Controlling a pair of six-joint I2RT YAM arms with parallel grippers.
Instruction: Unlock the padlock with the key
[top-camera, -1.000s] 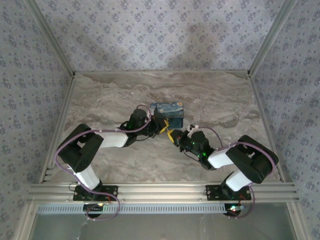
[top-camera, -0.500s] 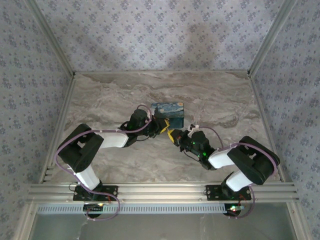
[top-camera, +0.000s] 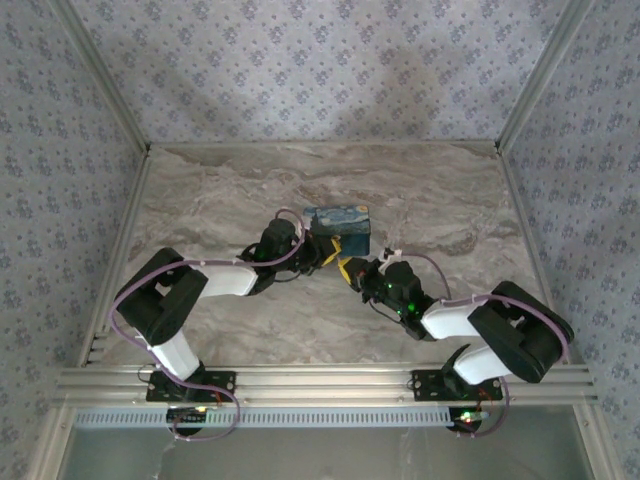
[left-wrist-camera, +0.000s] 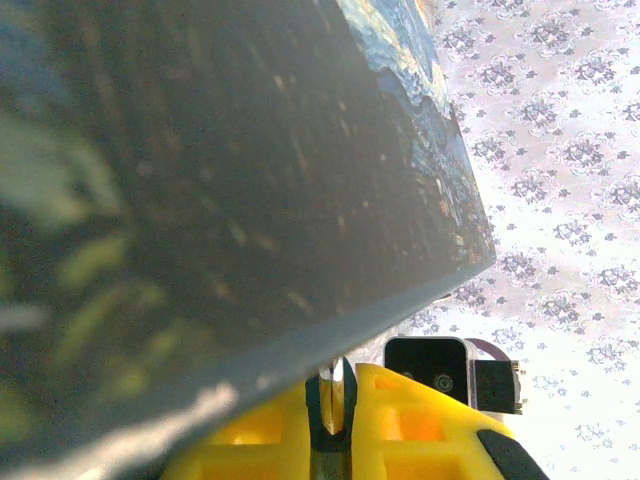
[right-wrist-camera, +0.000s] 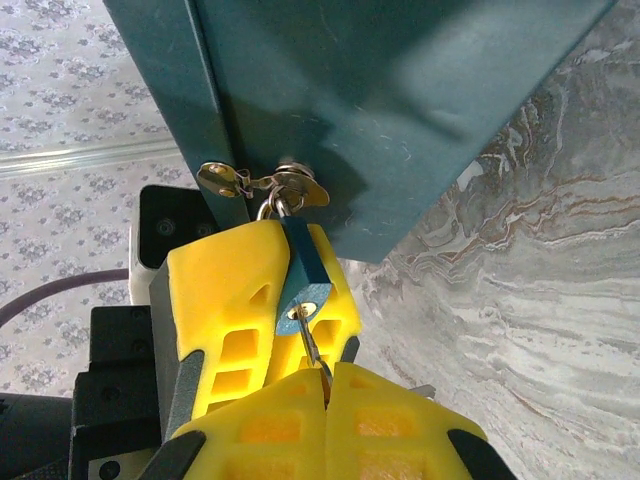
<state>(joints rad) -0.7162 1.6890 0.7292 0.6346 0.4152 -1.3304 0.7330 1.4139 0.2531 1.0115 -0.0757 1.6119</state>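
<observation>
The padlock (right-wrist-camera: 303, 280) is a small teal block hanging by its silver shackle from the hasp (right-wrist-camera: 265, 182) of the blue painted tin (right-wrist-camera: 380, 100). My left gripper (left-wrist-camera: 333, 400) is shut on the padlock, its yellow fingers (right-wrist-camera: 225, 290) on either side of the body. The key (right-wrist-camera: 312, 345) sits in the keyhole on the padlock's underside. My right gripper (right-wrist-camera: 328, 378) is shut on the key's head. In the top view both grippers, left (top-camera: 328, 252) and right (top-camera: 350, 270), meet at the tin's (top-camera: 338, 222) near side, and they hide the lock.
The tin stands mid-table on the marbled top (top-camera: 220, 190). Patterned walls and metal frame posts (top-camera: 110, 90) close in the back and sides. Open tabletop lies to the left, the right and behind the tin.
The right arm's elbow has swung outward to the right and lower in the top view. Both grippers have edged slightly to the right together with the tin. Both grips are unchanged.
</observation>
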